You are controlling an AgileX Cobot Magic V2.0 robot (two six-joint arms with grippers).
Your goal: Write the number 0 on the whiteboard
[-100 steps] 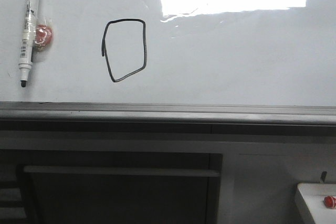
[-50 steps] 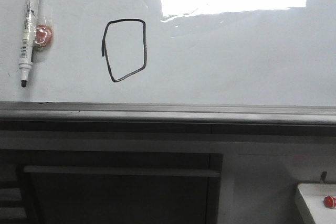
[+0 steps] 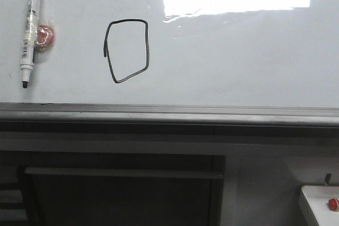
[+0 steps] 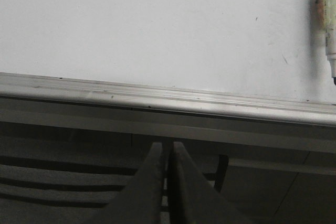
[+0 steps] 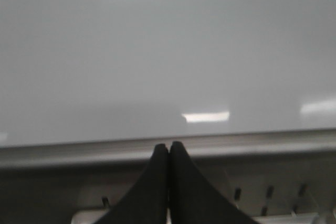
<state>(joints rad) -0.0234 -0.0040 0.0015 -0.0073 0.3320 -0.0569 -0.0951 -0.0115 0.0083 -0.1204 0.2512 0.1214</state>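
Both hands are closed on nothing. Seen from its wrist camera, the left hand (image 4: 167,153) has its two dark fingers pressed nearly together, with only a thin slit between them, and it sits below the grey metal rail (image 4: 168,100) that runs along the lower edge of the whiteboard (image 4: 157,24). The right hand (image 5: 168,150) has its black fingertips touching, also low by the rail, with the glossy board surface in front of it; that view is blurred. Neither hand shows in the front view.

On the whiteboard (image 3: 238,51) the number 0 (image 3: 127,51) is drawn as a thin black closed loop, boxy with rounded corners and narrowing to a point at its lower left. It lies in the left half of the board, above the rail (image 3: 169,114) and well left of the bright rectangular light reflection (image 3: 237,0).

A black-capped white marker (image 3: 28,32) hangs upright near the board's left edge, tip pointing down, with a small reddish holder (image 3: 44,35) touching its right side. At the lower right corner stands a small white box (image 3: 318,205) with a red knob (image 3: 332,203).
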